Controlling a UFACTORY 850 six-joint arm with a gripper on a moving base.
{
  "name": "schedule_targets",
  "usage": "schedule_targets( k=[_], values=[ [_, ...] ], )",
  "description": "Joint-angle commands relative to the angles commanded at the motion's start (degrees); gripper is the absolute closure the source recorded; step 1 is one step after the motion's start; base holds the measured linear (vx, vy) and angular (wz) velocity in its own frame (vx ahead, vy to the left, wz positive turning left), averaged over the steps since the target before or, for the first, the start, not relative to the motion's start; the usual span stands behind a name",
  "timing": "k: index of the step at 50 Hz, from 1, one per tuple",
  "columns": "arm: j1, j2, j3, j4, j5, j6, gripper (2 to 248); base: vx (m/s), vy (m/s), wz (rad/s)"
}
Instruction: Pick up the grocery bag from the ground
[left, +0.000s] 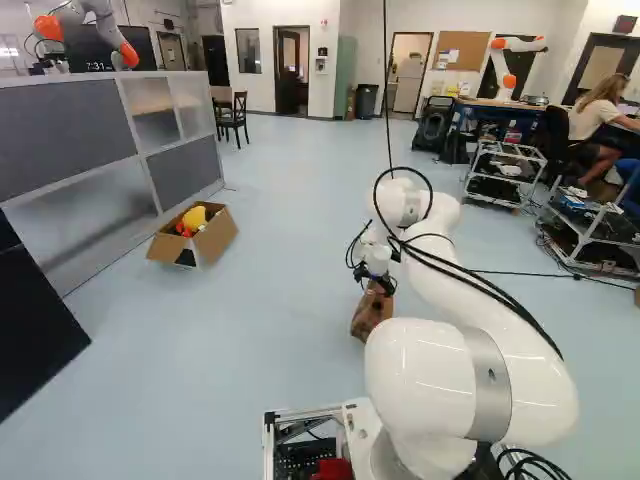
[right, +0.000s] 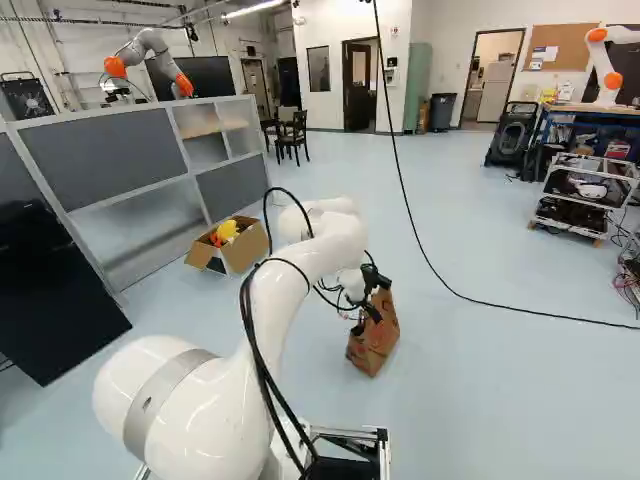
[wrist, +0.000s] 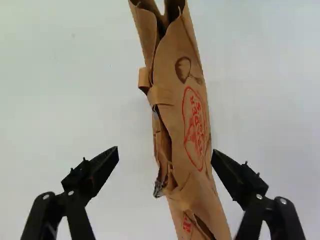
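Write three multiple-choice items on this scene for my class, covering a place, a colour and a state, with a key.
1. Where is the cardboard box?
A) On the floor beside the grey partition
B) On top of the partition
C) Inside the grocery bag

2. What colour is the print on the paper grocery bag?
A) Blue
B) Green
C) Red

3. How does the gripper stand?
A) Shut on the bag
B) Open, with the bag between its fingers
C) Shut, beside the bag

Key:
1. A: both base views show the box at the partition's foot.
2. C: the wrist view shows red markings on brown paper.
3. B: in the wrist view a gap separates one finger from the bag.
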Motion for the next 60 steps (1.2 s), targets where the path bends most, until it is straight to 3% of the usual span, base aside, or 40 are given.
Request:
schedule_targets(
  k=[24, 25, 29, 30, 35, 36, 40, 41, 45, 46, 50, 51, 56, 57, 60],
  values=[
    [0.0, -3.0, -2.9, 0.0, 0.0, 0.0, 3, 0.000, 0.000, 0.000],
    [0.0, -3.0, -2.9, 0.0, 0.0, 0.0, 15, 0.000, 0.000, 0.000],
    [0.0, -3.0, -2.9, 0.0, 0.0, 0.0, 15, 0.000, 0.000, 0.000],
    [0.0, -3.0, -2.9, 0.0, 0.0, 0.0, 53, 0.000, 0.000, 0.000],
    [0.0, -3.0, -2.9, 0.0, 0.0, 0.0, 53, 0.000, 0.000, 0.000],
    [0.0, -3.0, -2.9, 0.0, 0.0, 0.0, 92, 0.000, 0.000, 0.000],
    [0.0, -3.0, -2.9, 0.0, 0.0, 0.0, 92, 0.000, 0.000, 0.000],
    [0.0, -3.0, -2.9, 0.0, 0.0, 0.0, 131, 0.000, 0.000, 0.000],
    [0.0, -3.0, -2.9, 0.0, 0.0, 0.0, 131, 0.000, 0.000, 0.000],
    [0.0, -3.0, -2.9, 0.0, 0.0, 0.0, 169, 0.000, 0.000, 0.000],
    [0.0, -3.0, -2.9, 0.0, 0.0, 0.0, 169, 0.000, 0.000, 0.000],
    [0.0, -3.0, -2.9, 0.0, 0.0, 0.0, 202, 0.000, 0.000, 0.000],
    [0.0, -3.0, -2.9, 0.0, 0.0, 0.0, 202, 0.000, 0.000, 0.000],
    [0.0, -3.0, -2.9, 0.0, 0.0, 0.0, 226, 0.000, 0.000, 0.000],
    [0.0, -3.0, -2.9, 0.0, 0.0, 0.0, 226, 0.000, 0.000, 0.000]
  ],
)
